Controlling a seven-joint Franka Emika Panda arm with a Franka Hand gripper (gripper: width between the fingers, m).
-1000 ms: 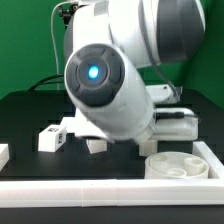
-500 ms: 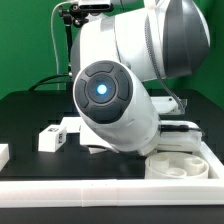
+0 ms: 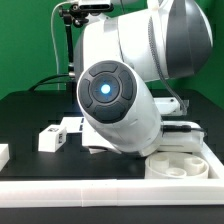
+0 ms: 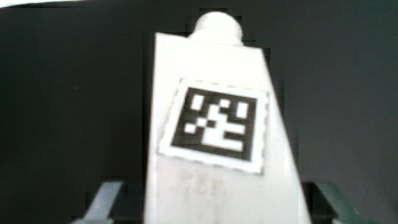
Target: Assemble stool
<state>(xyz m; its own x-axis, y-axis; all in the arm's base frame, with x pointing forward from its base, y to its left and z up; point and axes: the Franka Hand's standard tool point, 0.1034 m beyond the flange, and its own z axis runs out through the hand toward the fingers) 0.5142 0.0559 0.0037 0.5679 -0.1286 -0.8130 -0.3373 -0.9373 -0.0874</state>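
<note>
Risk w/ fingers (image 4: 111, 200) closing on stool leg (image 4: 210, 110) on counter (image 3: 25, 115) away from edges, seat (image 3: 185, 166) by front edge: grip's at leg's end opp. peg, so leg may pivot/slip on lift

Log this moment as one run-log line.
step: grasp | gripper: closing on white blocky plastic tagged leg | white round plastic ring seat: at the exterior view's right

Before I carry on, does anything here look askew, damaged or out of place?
Nothing stands out. One leg sits between the fingers, another leg lies on the table, and the seat looks intact.
</note>
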